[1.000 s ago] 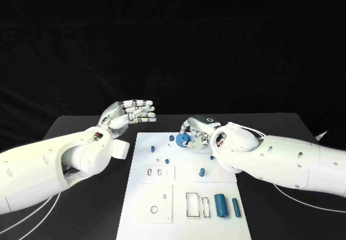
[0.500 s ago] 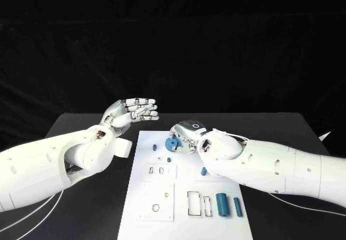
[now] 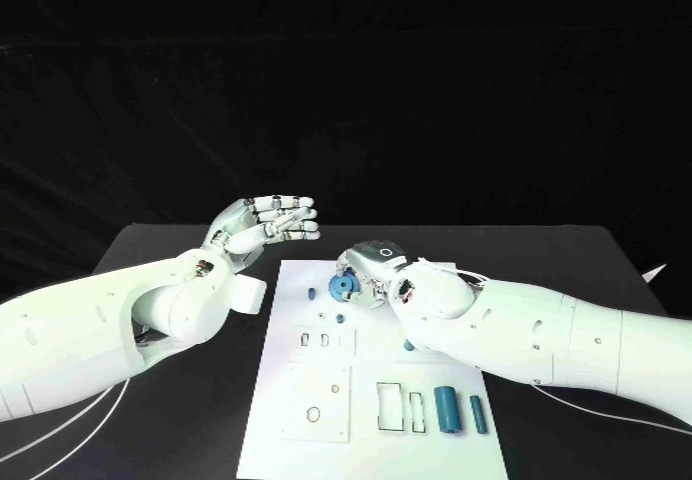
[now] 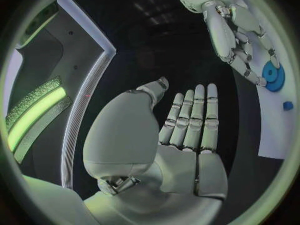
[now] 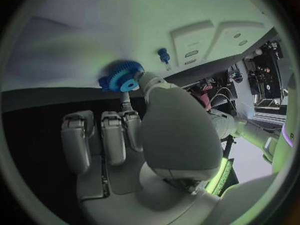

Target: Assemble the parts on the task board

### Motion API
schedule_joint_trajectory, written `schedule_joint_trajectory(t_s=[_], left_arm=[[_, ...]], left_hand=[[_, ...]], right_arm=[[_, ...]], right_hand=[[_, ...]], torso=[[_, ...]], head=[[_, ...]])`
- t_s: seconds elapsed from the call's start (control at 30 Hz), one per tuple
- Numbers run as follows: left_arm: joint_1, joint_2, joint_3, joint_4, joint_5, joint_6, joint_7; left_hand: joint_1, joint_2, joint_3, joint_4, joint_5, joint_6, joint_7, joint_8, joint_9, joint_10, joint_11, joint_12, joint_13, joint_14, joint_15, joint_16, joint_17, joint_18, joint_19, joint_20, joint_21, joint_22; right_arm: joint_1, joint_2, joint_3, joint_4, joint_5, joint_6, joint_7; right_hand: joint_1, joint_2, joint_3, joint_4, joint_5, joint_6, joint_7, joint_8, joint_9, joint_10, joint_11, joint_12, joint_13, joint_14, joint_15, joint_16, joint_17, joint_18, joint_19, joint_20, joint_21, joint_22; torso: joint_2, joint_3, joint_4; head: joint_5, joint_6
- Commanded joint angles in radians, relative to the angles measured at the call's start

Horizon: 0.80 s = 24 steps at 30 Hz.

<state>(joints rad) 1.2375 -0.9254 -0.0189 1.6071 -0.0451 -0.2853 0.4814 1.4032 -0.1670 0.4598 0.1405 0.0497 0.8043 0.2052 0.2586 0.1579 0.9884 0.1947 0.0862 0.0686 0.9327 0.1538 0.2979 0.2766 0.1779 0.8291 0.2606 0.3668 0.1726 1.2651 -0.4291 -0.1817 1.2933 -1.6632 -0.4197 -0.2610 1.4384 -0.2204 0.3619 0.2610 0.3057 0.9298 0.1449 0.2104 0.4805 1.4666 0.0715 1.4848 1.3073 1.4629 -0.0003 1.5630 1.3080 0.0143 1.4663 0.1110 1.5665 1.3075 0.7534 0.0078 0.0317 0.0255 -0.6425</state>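
Note:
The white task board lies in the middle of the black table. My right hand reaches over its far end and pinches a blue gear between thumb and a finger; the right wrist view shows the gear close to the board, and I cannot tell whether they touch. A small blue peg stands just left of the gear. My left hand is raised beyond the board's far left corner, fingers apart and holding nothing. The left wrist view shows my left hand flat, with the right hand and gear beyond it.
Other small blue parts sit on the board. Two blue cylinders lie near its front right beside rectangular slots. My right forearm crosses the board's right side. Black table flanks the board.
My right arm has swung left over the board, carrying the gear toward the small peg. The left hand has stayed raised in the same place.

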Motion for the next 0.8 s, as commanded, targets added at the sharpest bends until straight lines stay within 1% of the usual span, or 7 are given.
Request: schedule_joint_trajectory(t_s=[0.03, 0.23, 0.37, 0.53, 0.6, 0.67, 0.8], left_arm=[[0.002, 0.002, 0.001, 0.002, -0.004, 0.005, 0.011], [0.002, 0.002, 0.001, 0.001, -0.004, 0.007, 0.009], [0.002, 0.002, 0.001, 0.0, -0.004, 0.008, 0.009], [0.002, 0.002, 0.001, 0.0, -0.004, 0.009, 0.007], [0.002, 0.002, 0.001, -0.001, -0.004, 0.009, 0.007], [0.002, 0.002, 0.001, -0.001, -0.004, 0.009, 0.006], [0.002, 0.001, 0.001, -0.003, -0.004, 0.009, 0.006]], left_hand=[[-0.003, 0.007, 0.001, -0.002, 0.002, -0.003, 0.053, -0.002, 0.0, 0.0, 0.005, -0.004, 0.001, -0.005, -0.001, -0.007, 0.002, 0.002, -0.008, -0.002, 0.006, 0.001], [-0.003, 0.007, 0.001, -0.002, 0.002, -0.003, 0.053, -0.002, 0.0, 0.0, 0.005, -0.004, 0.001, -0.005, -0.001, -0.007, 0.002, 0.002, -0.008, -0.002, 0.006, 0.001], [-0.003, 0.007, 0.001, -0.002, 0.002, -0.003, 0.053, -0.002, 0.0, 0.0, 0.005, -0.004, 0.001, -0.005, -0.001, -0.007, 0.002, 0.002, -0.008, -0.002, 0.006, 0.001], [-0.003, 0.007, 0.001, -0.002, 0.002, -0.003, 0.054, -0.003, 0.0, 0.0, 0.006, -0.004, 0.001, -0.006, -0.001, -0.007, 0.003, 0.002, -0.01, -0.002, 0.006, 0.001], [-0.003, 0.007, 0.001, -0.002, 0.002, -0.003, 0.054, -0.003, 0.0, 0.0, 0.006, -0.004, 0.001, -0.006, -0.001, -0.007, 0.003, 0.002, -0.01, -0.002, 0.006, 0.001], [-0.004, 0.007, 0.001, -0.002, 0.002, -0.003, 0.054, -0.003, -0.001, 0.0, 0.006, -0.004, 0.001, -0.006, 0.0, -0.007, 0.003, 0.002, -0.01, -0.002, 0.006, 0.001], [-0.004, 0.007, 0.001, -0.002, 0.002, -0.003, 0.054, -0.003, -0.001, 0.0, 0.006, -0.005, 0.001, -0.007, 0.0, -0.007, 0.003, 0.002, -0.01, -0.002, 0.006, 0.001]], right_arm=[[-0.001, 0.007, 0.0, -0.016, -0.022, 0.014, 0.008], [-0.001, 0.017, 0.0, -0.035, -0.021, 0.025, 0.009], [-0.001, 0.022, 0.0, -0.043, -0.018, 0.035, 0.01], [-0.001, 0.024, 0.0, -0.048, -0.007, 0.049, 0.01], [-0.001, 0.023, 0.0, -0.049, 0.001, 0.054, 0.012], [-0.001, 0.021, 0.0, -0.049, 0.005, 0.058, 0.013], [-0.001, 0.017, 0.0, -0.048, 0.014, 0.065, 0.015]], right_hand=[[-0.013, 0.001, 0.007, 0.0, -0.007, 0.001, 0.003, -0.006, -0.002, 0.034, -0.007, -0.005, 0.175, 0.104, -0.005, 0.002, 0.246, -0.014, 0.103, -0.008, 0.002, 0.261], [-0.021, -0.006, 0.014, -0.002, -0.015, -0.007, 0.007, -0.014, -0.006, 0.03, -0.004, -0.011, 0.169, 0.104, -0.004, 0.002, 0.244, -0.012, 0.099, -0.007, -0.002, 0.257], [-0.043, -0.018, 0.021, -0.003, -0.038, -0.032, 0.016, -0.039, -0.015, 0.018, 0.005, -0.026, 0.156, 0.102, 0.004, 0.0, 0.239, -0.01, 0.094, -0.001, -0.008, 0.252], [-0.071, -0.022, 0.017, 0.001, -0.063, -0.057, 0.024, -0.062, -0.023, 0.007, 0.011, -0.041, 0.143, 0.101, 0.011, -0.002, 0.236, -0.009, 0.09, 0.006, -0.013, 0.248], [-0.094, -0.019, 0.007, 0.011, -0.067, -0.063, 0.026, -0.07, -0.024, 0.004, 0.014, -0.044, 0.141, 0.101, 0.014, -0.002, 0.235, -0.009, 0.089, 0.009, -0.014, 0.247], [-0.127, -0.008, -0.001, 0.025, -0.062, -0.061, 0.026, -0.074, -0.024, 0.003, 0.015, -0.045, 0.14, 0.101, 0.015, -0.002, 0.235, -0.008, 0.088, 0.011, -0.015, 0.246], [-0.16, 0.004, -0.008, 0.028, -0.06, -0.056, 0.025, -0.077, -0.023, 0.005, 0.015, -0.043, 0.142, 0.102, 0.015, -0.001, 0.239, -0.009, 0.09, 0.012, -0.013, 0.248]], torso=[[-0.001, 0.0013, -0.0019], [-0.001, 0.001, -0.0014], [0.0, 0.0014, -0.0019], [-0.001, 0.0015, -0.0015], [-0.002, 0.0011, -0.002], [-0.001, 0.0013, -0.0024], [-0.002, 0.0018, -0.0028]], head=[[0.004, -0.003], [0.004, -0.002], [0.004, -0.001], [0.003, -0.003], [0.004, -0.003], [0.005, -0.003], [0.005, -0.003]])
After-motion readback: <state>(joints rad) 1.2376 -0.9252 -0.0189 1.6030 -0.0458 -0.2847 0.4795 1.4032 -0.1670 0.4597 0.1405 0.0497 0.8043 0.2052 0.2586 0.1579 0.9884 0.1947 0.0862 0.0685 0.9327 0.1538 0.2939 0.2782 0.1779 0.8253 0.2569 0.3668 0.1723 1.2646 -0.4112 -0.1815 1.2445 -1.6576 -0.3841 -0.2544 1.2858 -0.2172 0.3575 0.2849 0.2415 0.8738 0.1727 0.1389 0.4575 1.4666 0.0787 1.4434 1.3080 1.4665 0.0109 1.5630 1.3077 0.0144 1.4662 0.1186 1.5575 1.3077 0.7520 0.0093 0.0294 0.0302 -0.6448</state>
